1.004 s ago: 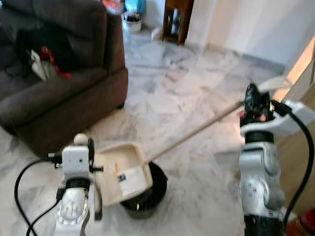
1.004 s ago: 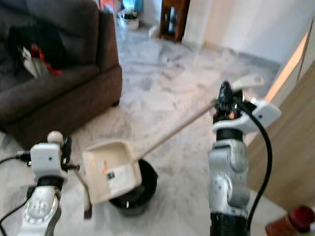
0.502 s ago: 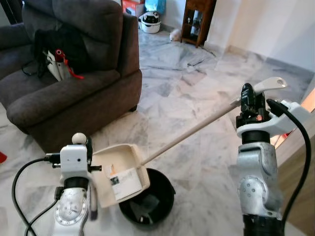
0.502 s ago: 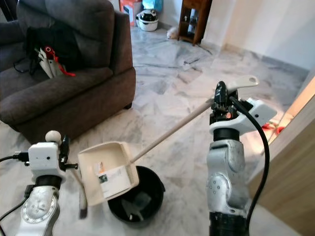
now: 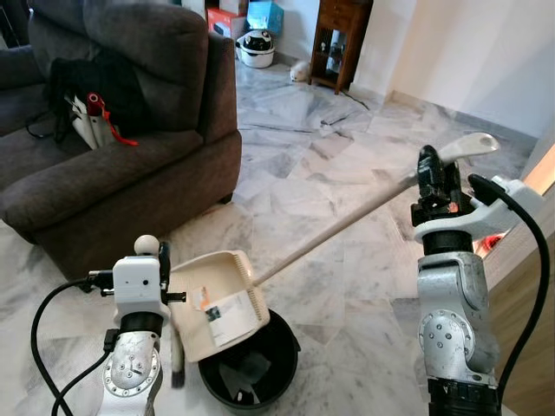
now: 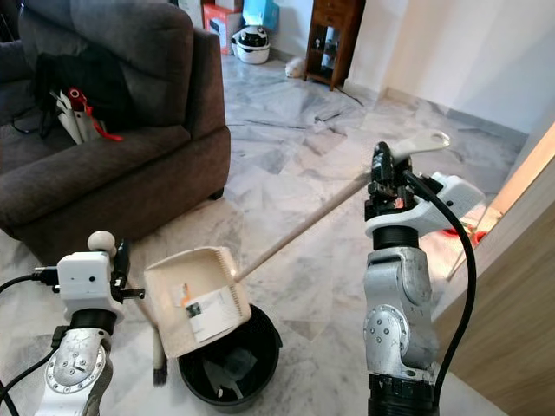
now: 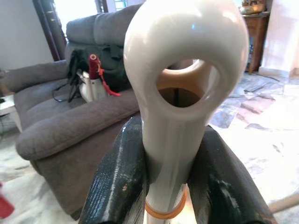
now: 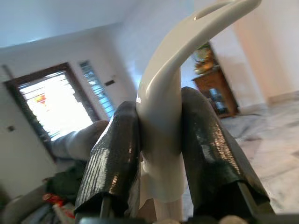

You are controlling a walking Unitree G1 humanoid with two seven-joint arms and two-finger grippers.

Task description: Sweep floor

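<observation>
Dustpan: cream plastic, scoop-shaped, with a comb-toothed edge and loose printed paper litter lying in it. It hangs tilted just above the bin, inner face turned up. Its long pale handle runs as a straight diagonal from the pan up and to the robot's right, ending in a curved, looped grip.

Right gripper: both black ribbed fingers pressed against the sides of that grip, clamped on it, raised at about chest height on the right.

Left gripper: textured black fingers closed around the smooth glossy handle of a brush, which ends in a rounded loop with an oval hole (an orange band rings the stem lower down). The brush's long axis is near vertical, its dark bristled end hanging low beside the bin.

Bin: round, black, standing on the floor under the pan, crumpled pale scraps inside.

Floor: polished grey-veined marble tiles.

Sofa: dark grey, soft fabric, to the robot's left, a black bag on its seat.

Cabinet: dark wood, far back.
</observation>
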